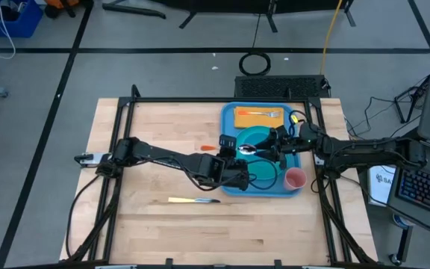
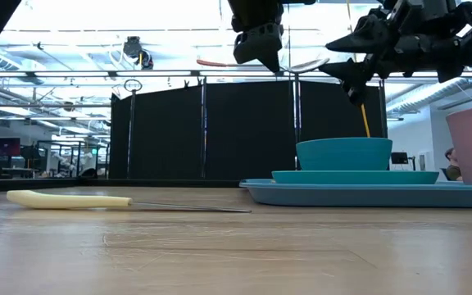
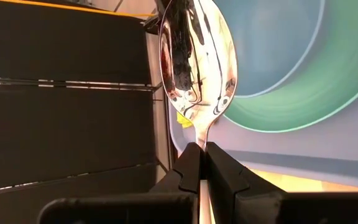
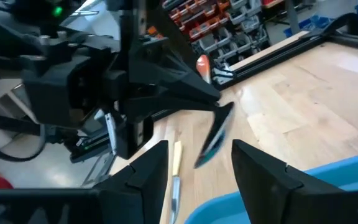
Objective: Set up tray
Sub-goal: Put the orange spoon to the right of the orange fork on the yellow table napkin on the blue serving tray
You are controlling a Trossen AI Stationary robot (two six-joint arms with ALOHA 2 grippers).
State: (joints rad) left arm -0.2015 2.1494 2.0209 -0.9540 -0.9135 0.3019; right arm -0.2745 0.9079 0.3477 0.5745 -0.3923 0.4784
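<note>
The blue tray (image 1: 234, 183) lies at the table's far right part, its right rim near the table's (image 1: 155, 224) right edge frame. On it sit a turquoise plate (image 1: 256, 138) carrying a bowl (image 2: 344, 153), a pink cup (image 1: 295, 178) in the near right corner, and a yellow-orange napkin (image 1: 258, 117) with a fork (image 1: 263, 113) along the far rim. The left gripper (image 3: 199, 163) hangs above the tray's left side, its fingers pinched tight on the handle of a metal spoon (image 3: 196, 62), whose bowl is held over the plate. The right gripper (image 4: 199, 163) faces it from across the plate, well above the tray, fingers spread apart and holding nothing; the spoon's tip shows in the gap between them. A cream-handled knife (image 1: 192, 200) lies alone on the bare wood in front of the tray, near its front left corner. The whole left half of the table is open wood but for the knife, crossed only by the left arm.
</note>
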